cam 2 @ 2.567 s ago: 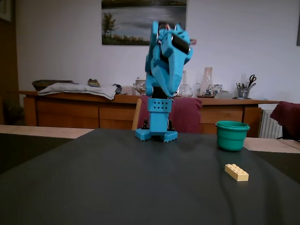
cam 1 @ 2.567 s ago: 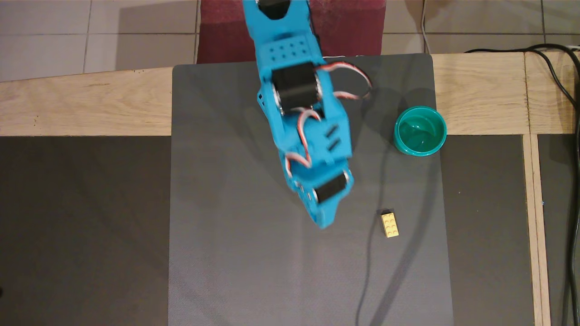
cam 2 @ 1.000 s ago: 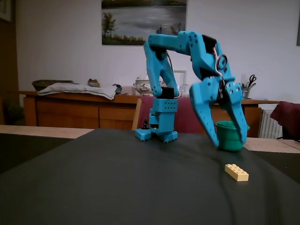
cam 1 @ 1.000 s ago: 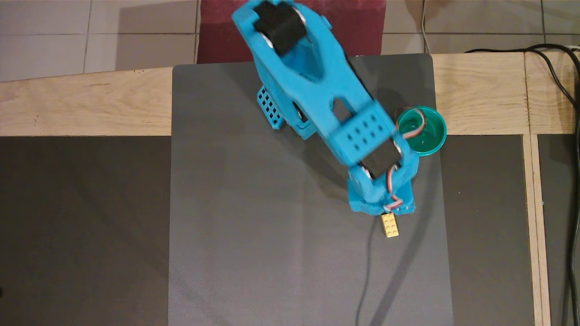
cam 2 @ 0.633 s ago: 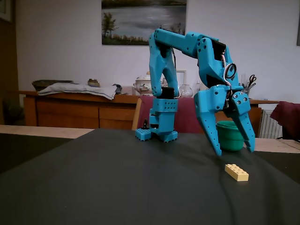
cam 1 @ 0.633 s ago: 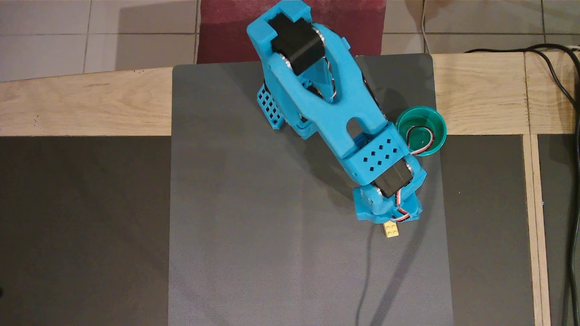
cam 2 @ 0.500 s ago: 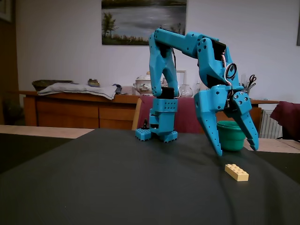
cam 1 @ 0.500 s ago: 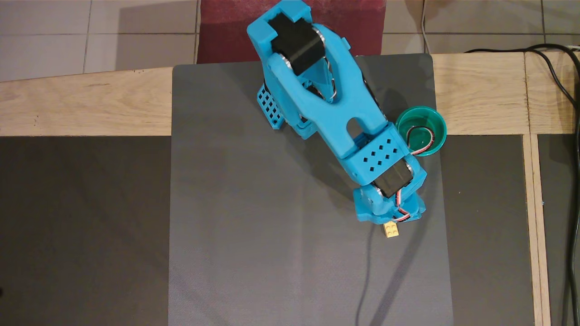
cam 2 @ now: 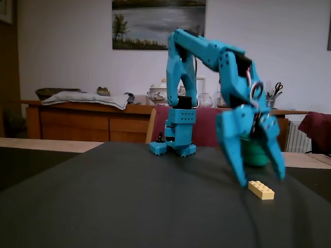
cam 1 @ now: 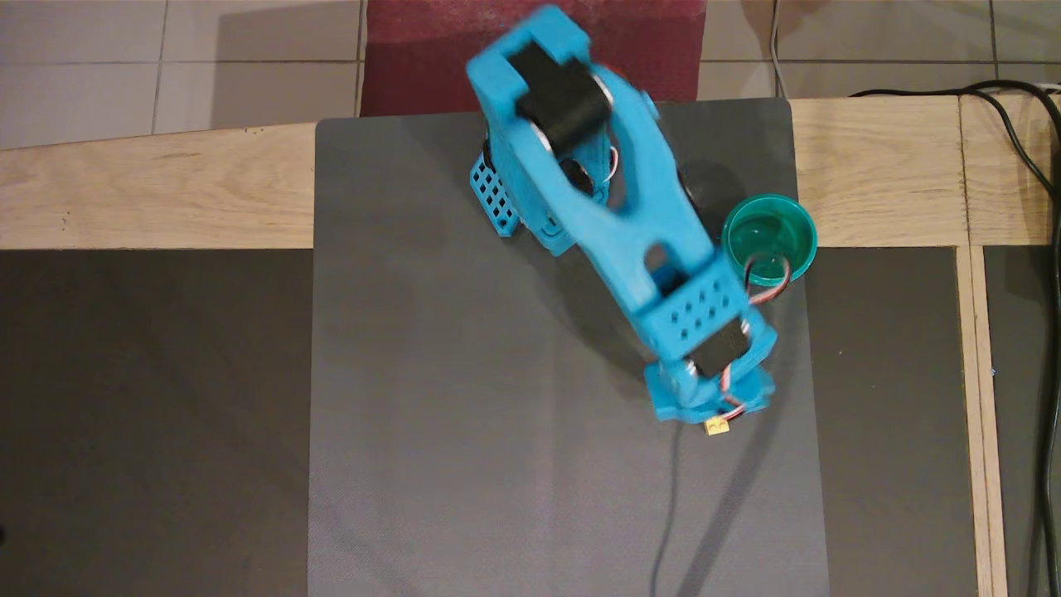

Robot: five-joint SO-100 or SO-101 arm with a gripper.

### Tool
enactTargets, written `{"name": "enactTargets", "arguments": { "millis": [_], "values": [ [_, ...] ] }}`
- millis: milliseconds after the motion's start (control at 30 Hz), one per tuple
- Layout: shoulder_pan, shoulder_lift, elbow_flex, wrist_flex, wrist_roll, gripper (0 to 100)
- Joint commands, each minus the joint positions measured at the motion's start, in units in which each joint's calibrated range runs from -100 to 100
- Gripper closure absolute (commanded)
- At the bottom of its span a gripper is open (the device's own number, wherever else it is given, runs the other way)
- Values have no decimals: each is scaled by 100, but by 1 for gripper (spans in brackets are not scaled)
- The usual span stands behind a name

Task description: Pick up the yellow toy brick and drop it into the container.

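Observation:
The yellow toy brick (cam 2: 261, 189) lies on the grey mat. In the overhead view only its end (cam 1: 716, 427) shows past the blue wrist. My blue gripper (cam 2: 261, 179) is open, its two fingers pointing down and spread over the brick, tips just above the mat; one fingertip (cam 2: 241, 179) stands left of the brick. In the overhead view the gripper is hidden under the wrist. The teal-green container (cam 1: 769, 237) stands at the mat's far right edge; in the fixed view it (cam 2: 254, 156) sits behind the gripper, mostly covered.
The arm's base (cam 1: 497, 199) stands at the mat's far side. A thin dark shadow (cam 1: 667, 514) runs across the mat (cam 1: 464, 431) below the brick. Black cables (cam 1: 1028, 157) lie on the wooden table at the right.

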Motion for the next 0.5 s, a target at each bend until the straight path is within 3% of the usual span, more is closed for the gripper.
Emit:
{"name": "enactTargets", "arguments": {
  "millis": [0, 333, 467],
  "values": [
    [202, 84, -213, -179, 77, 72],
    [210, 118, -132, -339, 87, 73],
    [272, 118, -123, -339, 87, 87]
  ]
}}
